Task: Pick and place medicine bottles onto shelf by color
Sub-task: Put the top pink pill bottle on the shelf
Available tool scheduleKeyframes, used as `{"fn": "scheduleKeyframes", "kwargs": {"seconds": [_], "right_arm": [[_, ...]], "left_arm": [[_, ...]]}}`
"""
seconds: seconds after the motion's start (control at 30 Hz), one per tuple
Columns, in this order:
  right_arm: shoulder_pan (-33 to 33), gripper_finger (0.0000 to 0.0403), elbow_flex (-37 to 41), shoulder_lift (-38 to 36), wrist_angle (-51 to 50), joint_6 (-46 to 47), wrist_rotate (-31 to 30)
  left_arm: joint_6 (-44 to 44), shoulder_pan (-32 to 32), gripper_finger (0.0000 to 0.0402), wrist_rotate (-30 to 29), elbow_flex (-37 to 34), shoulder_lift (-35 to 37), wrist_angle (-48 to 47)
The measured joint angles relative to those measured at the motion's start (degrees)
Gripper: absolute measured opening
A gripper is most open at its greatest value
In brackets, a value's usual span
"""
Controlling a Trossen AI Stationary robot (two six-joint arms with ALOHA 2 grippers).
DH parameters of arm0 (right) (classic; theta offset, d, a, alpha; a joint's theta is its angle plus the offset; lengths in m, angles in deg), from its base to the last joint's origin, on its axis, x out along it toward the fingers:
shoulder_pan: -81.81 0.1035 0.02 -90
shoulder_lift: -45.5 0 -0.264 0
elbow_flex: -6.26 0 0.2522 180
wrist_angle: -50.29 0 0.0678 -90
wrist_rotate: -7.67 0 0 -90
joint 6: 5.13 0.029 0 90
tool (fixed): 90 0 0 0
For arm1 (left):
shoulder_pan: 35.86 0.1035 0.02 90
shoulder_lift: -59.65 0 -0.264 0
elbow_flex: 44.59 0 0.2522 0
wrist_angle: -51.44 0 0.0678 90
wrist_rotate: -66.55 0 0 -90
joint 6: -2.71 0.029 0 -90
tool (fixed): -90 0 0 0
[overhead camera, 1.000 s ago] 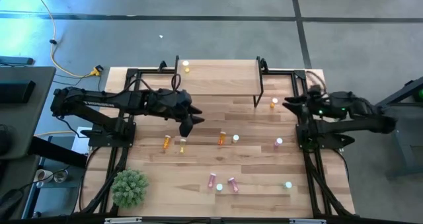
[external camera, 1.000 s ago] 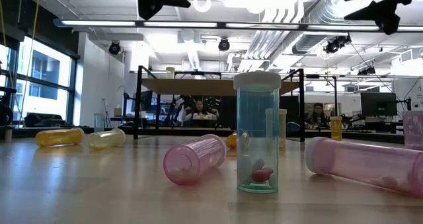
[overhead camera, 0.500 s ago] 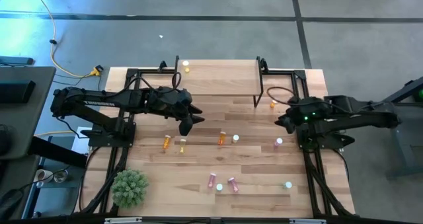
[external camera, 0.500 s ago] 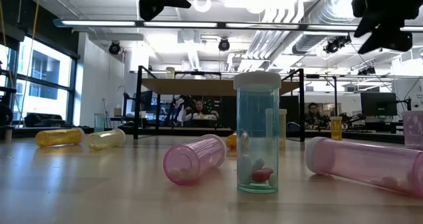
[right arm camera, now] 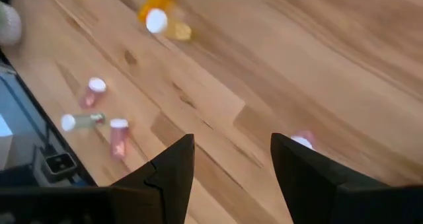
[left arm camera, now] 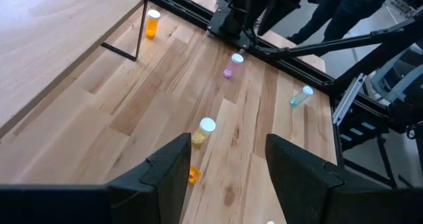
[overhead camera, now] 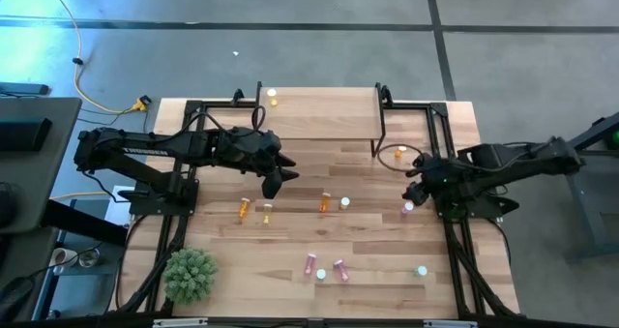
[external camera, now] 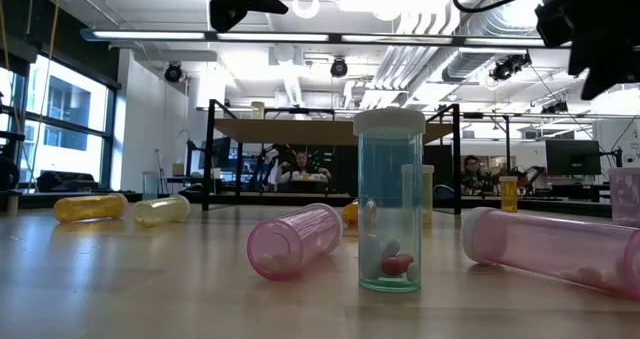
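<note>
One yellow bottle [overhead camera: 273, 98] stands on the shelf [overhead camera: 319, 113]; the right gripper [overhead camera: 413, 194] seemingly hovers by a pink bottle [overhead camera: 407, 209].

Grey floor [overhead camera: 319, 47], ceiling ducts [external camera: 440, 19]

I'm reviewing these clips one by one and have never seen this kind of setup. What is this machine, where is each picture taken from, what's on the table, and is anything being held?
Two dark robot arms stand at a wooden table. One picture looks straight down from above, one looks level across the tabletop, and two come from cameras on the arms' wrists.

Small medicine bottles in yellow, orange, pink and green are scattered on the table, beside a small green plant. At the far edge stands a low wooden shelf with one yellow bottle on it.

The left gripper hangs open above the table's middle. The right gripper is open above a pink bottle. Neither holds anything.
</note>
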Motion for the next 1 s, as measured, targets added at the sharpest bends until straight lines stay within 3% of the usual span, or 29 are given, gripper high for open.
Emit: {"fn": "scheduleKeyframes", "kwargs": {"seconds": [0.2,0.43,1.0], "right_arm": [[6.43,0.019,-0.02,2.32,-4.12,8.63,-6.0],[10.89,0.019,0.0,6.24,-4.93,17.46,-6.3],[13.42,0.019,0.48,20.32,-5.21,30.23,-7.1]], "left_arm": [[0.71,-0.01,0.0186,-0.27,0.0,0.0,0.04],[1.03,0.0,0.0186,-0.42,0.0,-0.02,0.07],[1.05,0.0,0.0186,-0.42,0.0,-0.02,0.11]]}}
